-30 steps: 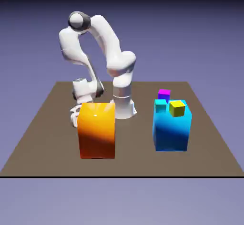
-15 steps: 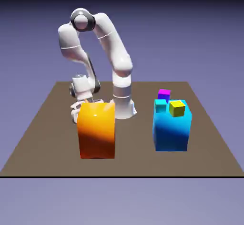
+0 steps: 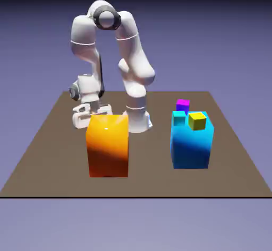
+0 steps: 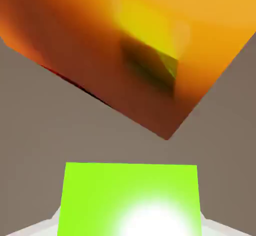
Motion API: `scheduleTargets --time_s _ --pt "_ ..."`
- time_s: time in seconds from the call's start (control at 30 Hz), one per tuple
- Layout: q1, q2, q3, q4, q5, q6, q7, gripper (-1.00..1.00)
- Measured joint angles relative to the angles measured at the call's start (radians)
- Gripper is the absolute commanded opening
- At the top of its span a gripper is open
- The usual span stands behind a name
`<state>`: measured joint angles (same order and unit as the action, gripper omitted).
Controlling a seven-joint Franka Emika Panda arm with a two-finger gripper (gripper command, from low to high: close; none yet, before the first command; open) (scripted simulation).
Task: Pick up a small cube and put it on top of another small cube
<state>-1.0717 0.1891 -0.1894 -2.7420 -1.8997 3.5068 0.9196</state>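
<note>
The small bright green cube (image 4: 131, 200) fills the bottom of the hand view, and my gripper (image 4: 130, 227) is shut on it. Only the grey edges of the fingertips (image 4: 54, 221) show beside it. Past the cube lies brown table and the big orange block (image 4: 125, 45), seen from above at an angle. In the exterior view my gripper (image 3: 90, 115) hangs low just behind the orange block (image 3: 108, 145), toward its left side. The green cube is hidden there. A small yellow cube (image 3: 197, 120) and a small cyan cube (image 3: 179, 118) sit on the big blue block (image 3: 191, 148).
A small magenta cube (image 3: 183, 105) sits on the table behind the blue block. The arm's base column (image 3: 137, 116) stands between the two big blocks, further back. The brown table (image 3: 53, 154) ends at a front edge below the blocks.
The jaws finished closing on the green cube. The arm has straightened upward, and the hand has risen and shifted toward the exterior view's left behind the orange block.
</note>
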Motion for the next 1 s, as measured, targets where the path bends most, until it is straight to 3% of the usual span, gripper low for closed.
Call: scheduleTargets --time_s 0.37,0.73,1.0 --pt "-0.189 -0.292 0.399 0.059 0.168 -0.432 0.105 -1.00" --pt "0.053 -0.456 0.619 0.130 0.640 -0.810 0.438 -1.00" --pt "0.274 -0.538 0.745 0.183 0.989 -0.978 0.661 -1.00"
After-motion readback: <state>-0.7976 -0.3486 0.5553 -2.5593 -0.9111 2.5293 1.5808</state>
